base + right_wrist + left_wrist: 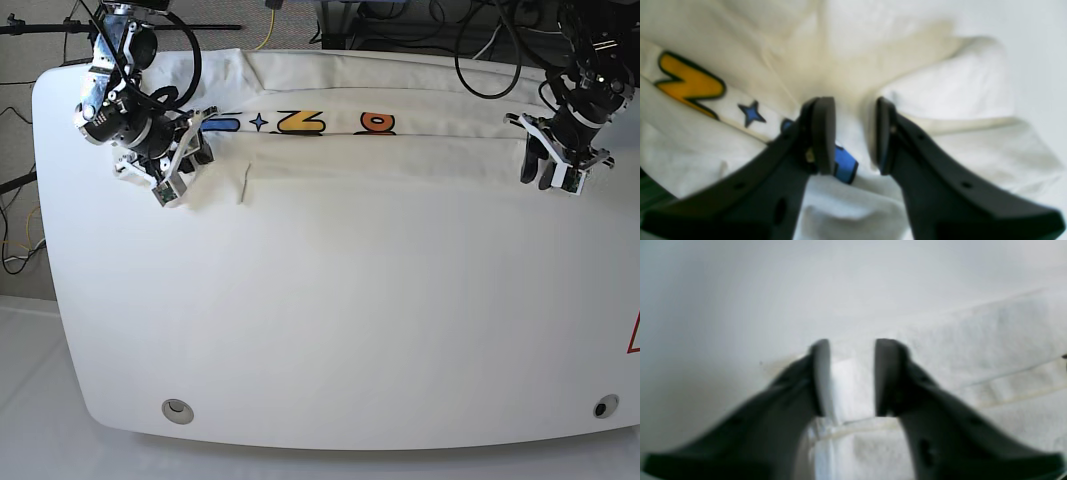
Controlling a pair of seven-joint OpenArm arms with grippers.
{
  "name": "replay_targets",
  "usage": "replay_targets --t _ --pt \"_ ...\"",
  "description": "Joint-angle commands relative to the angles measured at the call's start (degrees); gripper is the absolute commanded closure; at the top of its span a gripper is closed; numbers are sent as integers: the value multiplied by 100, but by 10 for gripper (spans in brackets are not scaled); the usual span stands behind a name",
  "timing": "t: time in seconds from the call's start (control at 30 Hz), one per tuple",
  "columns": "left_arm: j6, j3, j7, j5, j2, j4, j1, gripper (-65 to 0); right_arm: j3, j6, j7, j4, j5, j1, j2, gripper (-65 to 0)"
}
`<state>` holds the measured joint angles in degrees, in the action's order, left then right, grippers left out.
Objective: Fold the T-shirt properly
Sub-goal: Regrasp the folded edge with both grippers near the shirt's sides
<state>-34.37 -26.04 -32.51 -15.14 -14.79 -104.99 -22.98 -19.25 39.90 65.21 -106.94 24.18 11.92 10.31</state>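
Lab: white table [330, 330], cables [490, 60]

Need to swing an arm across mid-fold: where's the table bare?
Bare: the whole table in front of the T-shirt, down to the near edge. Crowded: the far strip, with the shirt between the right gripper and left gripper.

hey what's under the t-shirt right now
The T-shirt lies folded into a long band on the white table, which shows bare around it. Printed letters peek out along the upper fold; the rest of the print is covered. Whatever lies between its layers cannot be seen.
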Motion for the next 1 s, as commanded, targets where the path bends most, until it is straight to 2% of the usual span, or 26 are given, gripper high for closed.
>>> replay_targets --t 0.0,0.03,0.1,0.23,0.3,0.37,0.5,0.63,0.7,0.97 --pt "-24 -36 3 -77 -102 -17 -9 -81 -42 10 -51 -158 200 -79 34 -77" --pt "-28 -43 -13 -79 -120 12 -21 -69 -39 10 -52 -165 256 -82 28 -49" --pt "-28 -59 17 -72 -147 24 -21 -119 -72 10 -26 -233 280 -92 28 -77" --pt "2 -86 134 -69 -196 81 -15 -275 -118 10 -29 -332 277 -95 22 -119" --pt "17 -86 147 -62 -198 94 -4 -310 -112 10 -60 -345 260 -94 28 -141" --pt "40 -66 161 33 -161 62 51 -337 -115 10 -221 -377 225 -62 112 -203" --pt "47 -57 86 36 -138 68 72 -272 -9 10 -512 -346 180 -12 244 -322" --pt "40 -31 79 73 -131 88 58 -233 201 10 -596 -335 197 38 441 -391" --pt "100 -47 216 55 -152 117 18 -256 456 10 -395 -291 316 -68 685 -410" --pt "104 -51 369 91 -160 139 32 -301 705 10 -191 -336 497 -230 796 -407"
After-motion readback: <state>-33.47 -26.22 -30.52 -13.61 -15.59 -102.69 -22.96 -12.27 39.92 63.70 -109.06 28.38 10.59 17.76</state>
